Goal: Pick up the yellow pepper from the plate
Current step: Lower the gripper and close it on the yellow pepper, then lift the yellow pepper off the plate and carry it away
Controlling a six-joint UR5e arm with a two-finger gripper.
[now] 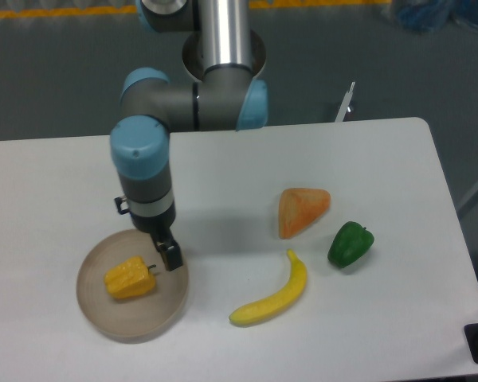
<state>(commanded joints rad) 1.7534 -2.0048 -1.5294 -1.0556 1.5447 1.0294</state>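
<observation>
The yellow pepper point(130, 278) lies on the round beige plate point(103, 318) at the front left of the table, its short dark stem pointing right. My gripper point(170, 256) hangs down from the arm over the plate's upper right rim, just right of the pepper's stem and apart from the pepper. Only one dark finger block shows from this angle, so the gap between the fingers is hidden. Nothing is held in it.
A yellow banana point(272, 291) lies right of the plate. An orange wedge-shaped toy point(303, 211) and a green pepper point(350, 243) lie further right. The arm's base stands at the table's back edge.
</observation>
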